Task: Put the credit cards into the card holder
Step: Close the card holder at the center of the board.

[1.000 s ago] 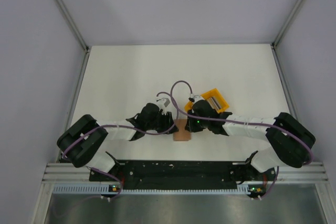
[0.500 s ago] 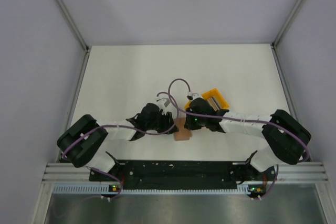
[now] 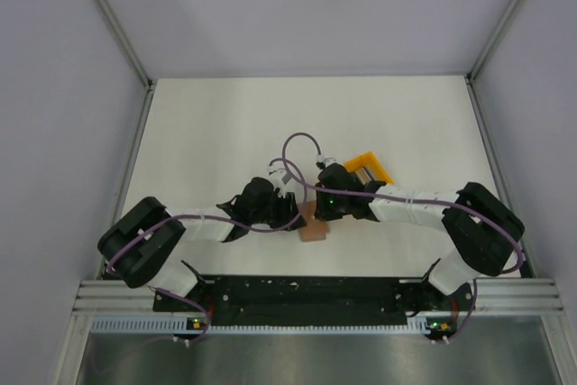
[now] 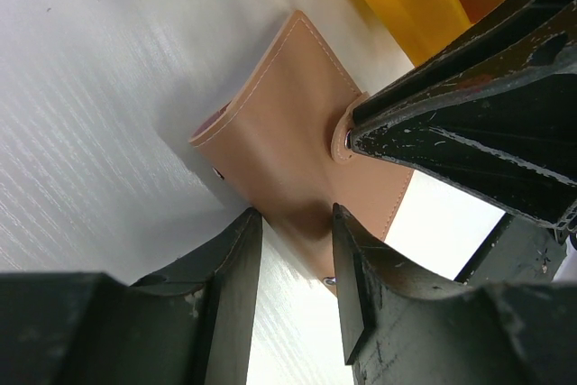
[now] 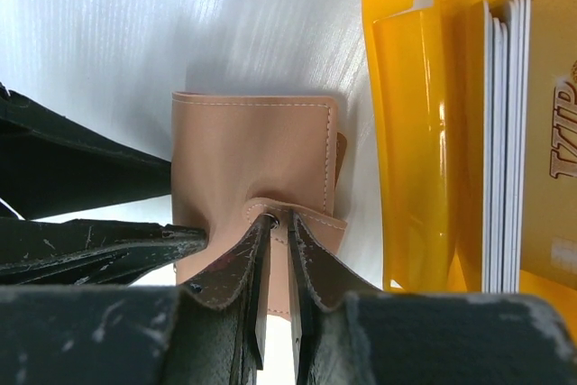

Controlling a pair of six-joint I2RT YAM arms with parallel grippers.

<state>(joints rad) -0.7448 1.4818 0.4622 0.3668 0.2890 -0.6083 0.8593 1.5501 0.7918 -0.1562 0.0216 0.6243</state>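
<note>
Right pincer, almost closed, pinches the snap tab of the card holder just beside the yellow tray, where the credit cards stand on edge, partly cut off, while the left pincer clamps its opposite edge, arms hiding most of it overhead.

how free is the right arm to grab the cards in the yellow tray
Probably not yet: the right end effector is shut on the card holder by its tab and must release first. The cards stand uncovered in the yellow tray beside it.
</note>
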